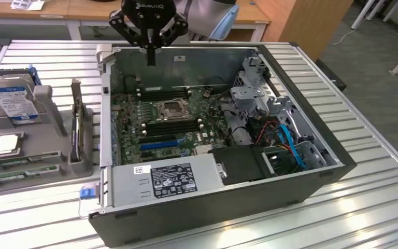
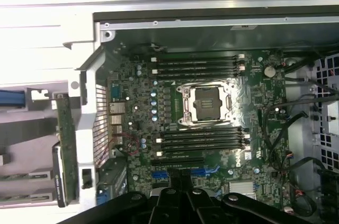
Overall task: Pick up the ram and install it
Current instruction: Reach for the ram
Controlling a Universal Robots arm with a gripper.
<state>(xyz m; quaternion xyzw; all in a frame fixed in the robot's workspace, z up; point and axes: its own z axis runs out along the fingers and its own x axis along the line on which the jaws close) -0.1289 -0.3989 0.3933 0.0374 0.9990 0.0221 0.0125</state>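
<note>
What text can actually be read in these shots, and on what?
Little reads cleanly.
Tool: white lettering on its body, reading 'ROBOTIQ'.
Power supply label: fine print and symbols, too small.
Hard drive label: blue and white, print too small.
Motherboard: white markings, blurred.

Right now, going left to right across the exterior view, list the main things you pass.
Hard drive → upright dark expansion card → processor socket → blue cables.
</note>
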